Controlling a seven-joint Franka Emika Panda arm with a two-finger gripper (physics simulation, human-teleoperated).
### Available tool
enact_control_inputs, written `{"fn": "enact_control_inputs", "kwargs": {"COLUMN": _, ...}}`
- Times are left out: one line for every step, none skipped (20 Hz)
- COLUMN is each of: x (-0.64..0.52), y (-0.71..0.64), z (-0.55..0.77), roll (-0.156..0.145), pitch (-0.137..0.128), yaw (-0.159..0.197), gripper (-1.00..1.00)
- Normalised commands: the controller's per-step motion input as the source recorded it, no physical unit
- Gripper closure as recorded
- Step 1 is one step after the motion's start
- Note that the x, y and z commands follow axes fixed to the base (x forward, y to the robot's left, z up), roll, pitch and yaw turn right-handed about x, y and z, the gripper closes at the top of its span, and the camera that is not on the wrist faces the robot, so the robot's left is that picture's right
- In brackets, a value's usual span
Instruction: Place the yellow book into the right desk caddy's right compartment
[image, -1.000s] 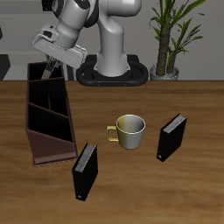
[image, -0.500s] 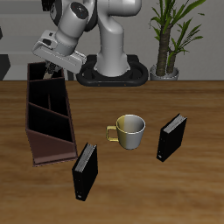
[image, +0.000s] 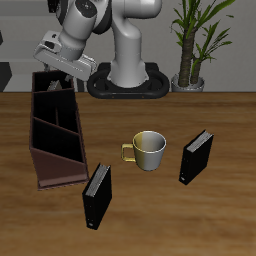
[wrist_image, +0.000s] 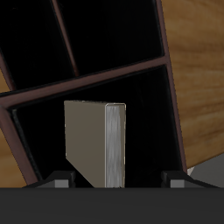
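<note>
One yellow book (wrist_image: 94, 144) stands upright inside the end compartment of the right desk caddy (image: 40, 158), released. The gripper (image: 62, 72) has risen since a second ago, jaws apart and clear of the book, so placement looks done. Partition walls flank the book closely; open room lies above the desk.

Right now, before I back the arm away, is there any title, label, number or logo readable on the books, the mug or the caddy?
None readable.
Yellow book: plain cover and page edges, no print.
Two black books: blank covers.
Mug: no logo.
Right desk caddy: unmarked walls.
</note>
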Motion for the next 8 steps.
{"fn": "enact_control_inputs", "kwargs": {"x": 0.01, "y": 0.01, "z": 0.03, "roll": 0.018, "pitch": 0.009, "yaw": -0.015, "gripper": -1.0}}
{"fn": "enact_control_inputs", "kwargs": {"x": -0.01, "y": 0.0, "z": 0.11, "roll": -0.022, "pitch": -0.044, "yaw": 0.03, "gripper": -1.0}}
{"fn": "enact_control_inputs", "kwargs": {"x": 0.01, "y": -0.02, "z": 0.04, "roll": 0.009, "pitch": -0.002, "yaw": 0.003, "gripper": -1.0}}
{"fn": "enact_control_inputs", "kwargs": {"x": -0.03, "y": 0.04, "z": 0.07, "roll": 0.007, "pitch": -0.017, "yaw": 0.012, "gripper": -1.0}}
{"fn": "enact_control_inputs", "kwargs": {"x": 0.11, "y": -0.07, "z": 0.14, "roll": -0.025, "pitch": -0.023, "yaw": 0.041, "gripper": -1.0}}
{"fn": "enact_control_inputs", "kwargs": {"x": 0.11, "y": -0.08, "z": 0.17, "roll": -0.05, "pitch": -0.002, "yaw": 0.051, "gripper": -1.0}}
{"fn": "enact_control_inputs", "kwargs": {"x": -0.02, "y": -0.01, "z": -0.01, "roll": 0.0, "pitch": 0.0, "yaw": 0.0, "gripper": -1.0}}
{"fn": "enact_control_inputs", "kwargs": {"x": 0.3, "y": -0.08, "z": 0.39, "roll": 0.064, "pitch": 0.066, "yaw": -0.009, "gripper": -1.0}}
